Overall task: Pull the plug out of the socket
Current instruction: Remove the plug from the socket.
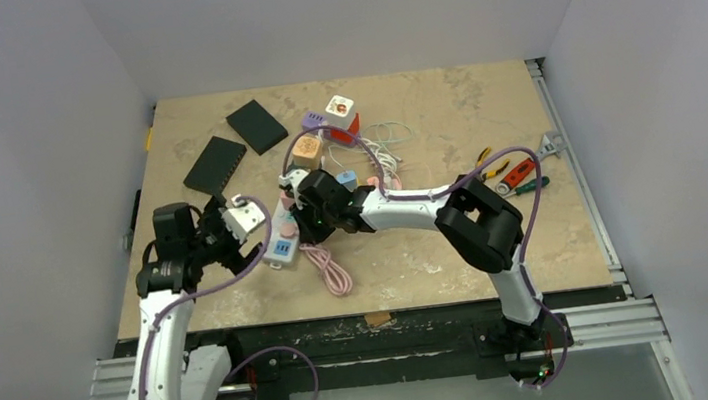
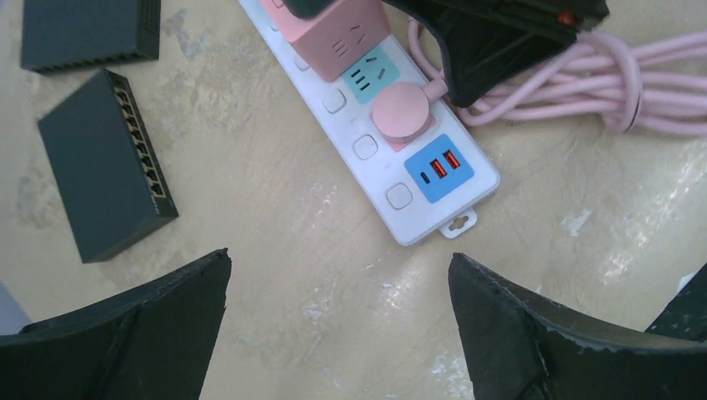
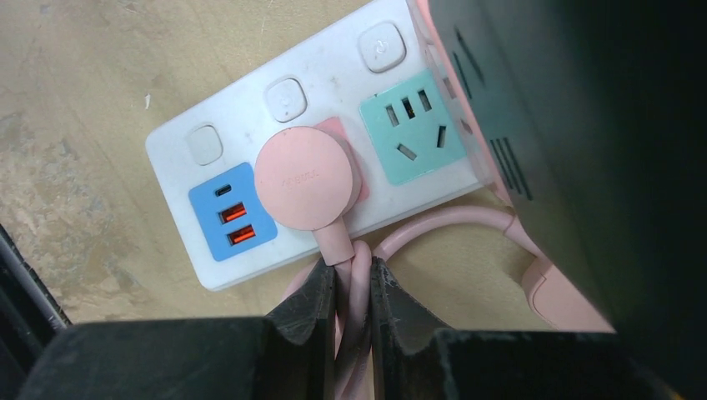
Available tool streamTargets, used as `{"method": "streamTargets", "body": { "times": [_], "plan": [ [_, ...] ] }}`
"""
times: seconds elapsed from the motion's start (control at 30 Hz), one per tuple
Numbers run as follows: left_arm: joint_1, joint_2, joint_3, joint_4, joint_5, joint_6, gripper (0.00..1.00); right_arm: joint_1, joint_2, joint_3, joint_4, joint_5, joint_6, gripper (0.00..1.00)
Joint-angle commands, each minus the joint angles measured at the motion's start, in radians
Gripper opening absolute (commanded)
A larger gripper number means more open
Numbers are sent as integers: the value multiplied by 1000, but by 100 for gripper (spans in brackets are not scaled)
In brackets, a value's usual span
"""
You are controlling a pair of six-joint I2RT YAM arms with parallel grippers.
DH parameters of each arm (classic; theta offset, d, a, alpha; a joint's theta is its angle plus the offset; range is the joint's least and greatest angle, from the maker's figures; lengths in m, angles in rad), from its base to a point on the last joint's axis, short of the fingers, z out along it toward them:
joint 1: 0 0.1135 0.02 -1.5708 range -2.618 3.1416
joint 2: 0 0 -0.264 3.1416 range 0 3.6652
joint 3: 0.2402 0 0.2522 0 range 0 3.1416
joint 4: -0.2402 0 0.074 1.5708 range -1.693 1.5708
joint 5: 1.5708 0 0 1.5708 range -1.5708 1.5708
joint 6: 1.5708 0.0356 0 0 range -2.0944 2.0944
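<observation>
A white power strip point(image 3: 333, 77) lies on the table with a round pink plug point(image 3: 305, 177) seated in its socket, between the blue USB panel and a green socket. My right gripper point(image 3: 353, 271) is shut on the plug's pink cable point(image 3: 442, 223) just below the plug's neck. In the left wrist view the same plug point(image 2: 401, 114) sits in the strip point(image 2: 379, 175), with the right gripper's black fingers point(image 2: 500, 42) beside it. My left gripper point(image 2: 340, 267) hangs open over bare table just off the strip's USB end, touching nothing. A pink cube adapter point(image 2: 338, 25) occupies the strip further along.
Two black boxes point(image 1: 215, 163) point(image 1: 257, 125) lie at the back left. Cube adapters point(image 1: 341, 111) point(image 1: 307, 148) and white cord point(image 1: 384, 146) sit behind the strip point(image 1: 282, 230). Coiled pink cable point(image 1: 331, 268) lies in front of it. Hand tools point(image 1: 513, 172) lie at the right.
</observation>
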Motion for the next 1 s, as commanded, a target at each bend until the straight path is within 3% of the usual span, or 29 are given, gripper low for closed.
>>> {"method": "streamTargets", "body": {
  "times": [0.0, 0.2, 0.4, 0.63, 0.73, 0.97],
  "plan": [
    [-5, -99, -64, 62, 102, 302, 100, -21, -104, 6, 45, -89, 66, 0],
    [-5, -210, -122, -12, 236, 581, 100, -41, -135, 36, 23, -128, 83, 0],
    [-8, -317, -219, -72, 255, 840, 100, -64, -164, 56, 25, -156, 92, 0],
    [-7, -338, -293, -52, 252, 952, 100, -81, -165, 86, 39, -209, 111, 0],
    [-8, -312, -332, 37, 250, 971, 100, -83, -174, 95, 45, -231, 117, 0],
    [-9, -215, -454, 492, 289, 910, 97, -84, -185, 110, 53, -287, 143, 0]
  ]
}}
